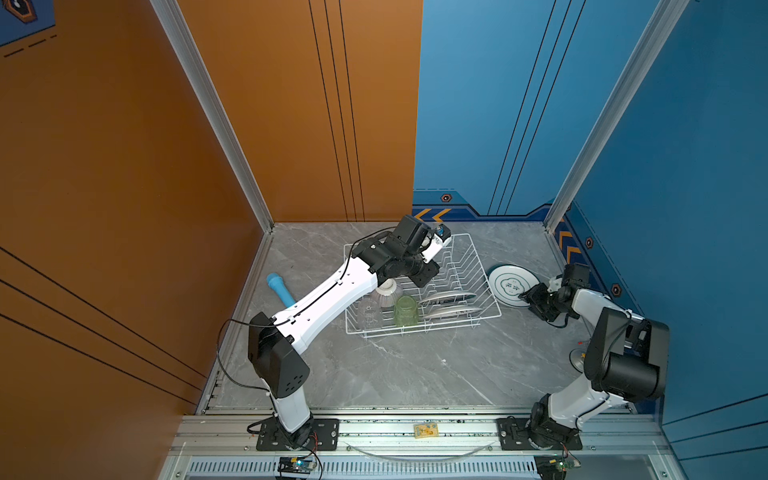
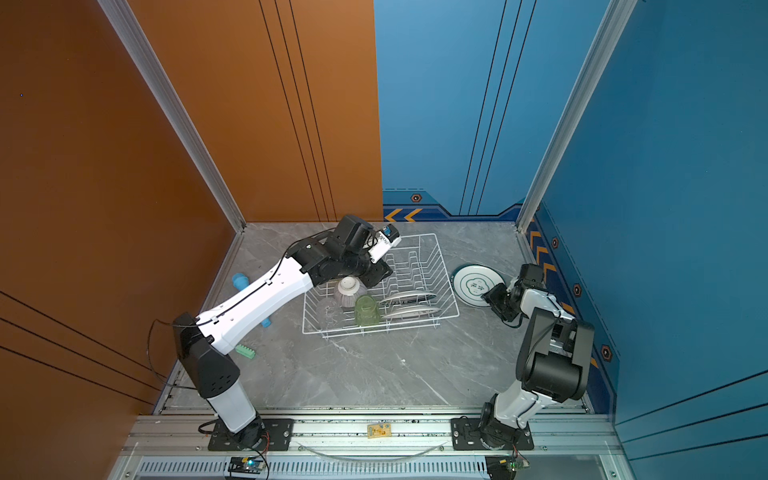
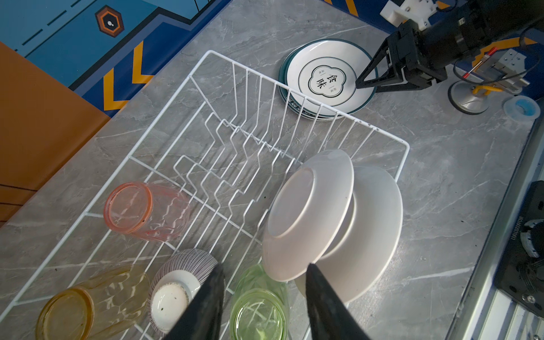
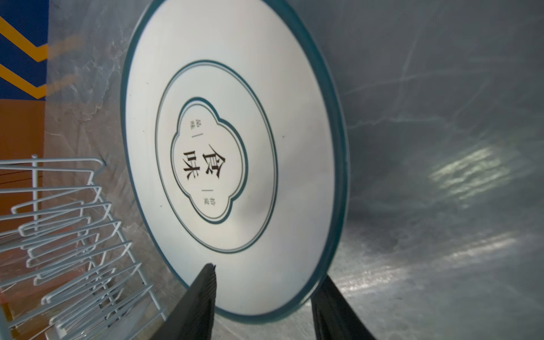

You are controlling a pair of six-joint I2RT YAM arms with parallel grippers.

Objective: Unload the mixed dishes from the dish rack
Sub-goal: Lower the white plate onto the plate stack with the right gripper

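Rack: white wire dish rack [image 3: 306, 96] mid-table on grey marble tabletop [image 1: 395, 365], part loaded.
Left gripper: left gripper [image 3: 265, 269] poised over the rack, above green glass tumbler [image 3: 259, 306]; jaws parted, nothing clasped.
Right gripper: right gripper [image 4: 268, 270] at the stack outside the rack; jaws released, astride the top plate's edge, one finger over the face, one past the rim.
Unloaded: stack of white teal-rimmed plates with printed centres [image 1: 510, 286], flat on the tabletop just beside the rack's right wall; count unclear.
Racked plates: two white plates [image 3: 309, 217] on edge in the zigzag slots, leaning together.
Racked glasses: pink glass tumbler [image 3: 141, 212] and yellow glass tumbler [image 3: 82, 306] on their sides; green one on end; clear glass tumbler [image 1: 368, 309] at the front-left corner, pose hard to read.
Bowl: white bowl with fine purple-grey stripes [image 3: 176, 282] upside down in the rack, between yellow and green tumblers.
Off-task: light-blue cylinder [image 1: 280, 286] left of the rack, partly under the left arm; small green block [image 2: 246, 351] near that arm's elbow.
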